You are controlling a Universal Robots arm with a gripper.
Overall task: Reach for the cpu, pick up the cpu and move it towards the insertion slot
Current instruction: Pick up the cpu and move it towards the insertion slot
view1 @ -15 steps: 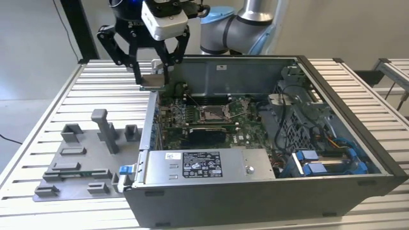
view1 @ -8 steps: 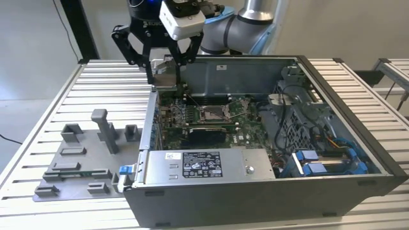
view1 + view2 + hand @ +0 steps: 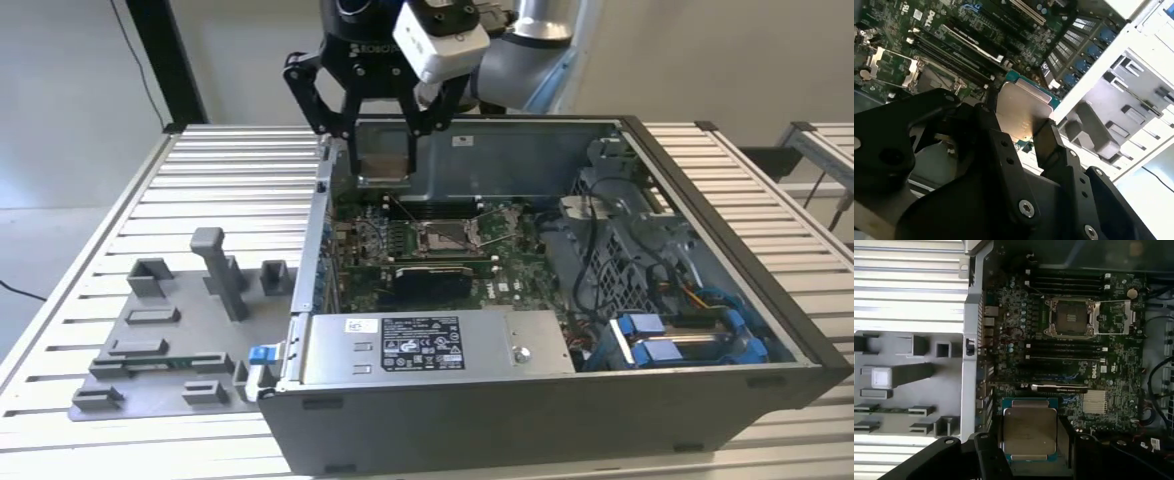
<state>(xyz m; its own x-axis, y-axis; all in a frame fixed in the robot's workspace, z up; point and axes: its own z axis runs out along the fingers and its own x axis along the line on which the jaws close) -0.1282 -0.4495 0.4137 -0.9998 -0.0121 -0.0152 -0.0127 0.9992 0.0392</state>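
In the exterior view, the black gripper (image 3: 384, 135) of the grey robot arm (image 3: 527, 50) hangs over the rear edge of the open dark-grey computer case (image 3: 747, 330), its jaws clenched on the cpu (image 3: 384, 167), a thin flat square chip with a dull silvery face, held clear above the green circuit board (image 3: 514, 285). The insertion slot (image 3: 445, 236), a square metal-framed socket with a pale centre, lies on that board below the chip and a little toward the exterior view's right, well apart from it. On the ribbed metal table (image 3: 227, 160), toward the exterior view's left of the case, sits a grey plastic fixture plate (image 3: 160, 340) with upright blocks. In the second wrist view, the cpu (image 3: 1021, 112) sits between two black fingers (image 3: 1049, 145) that press on its opposite edges, its silvery face showing a teal-green rim, while the socket (image 3: 891, 67) with its open metal frame lies further off on the board, beyond black memory slots (image 3: 954, 50). In the first wrist view, the chip (image 3: 1029, 429) appears face-on with the gripper (image 3: 1029, 462) clamping it, hanging over the board beside a finned silver heat sink (image 3: 1095, 402); the insertion slot (image 3: 1072, 317) lies well apart from it, its hinged metal frame (image 3: 1112, 317) folded open to one side, and the grey fixture plate (image 3: 904, 385) rests outside the case wall.
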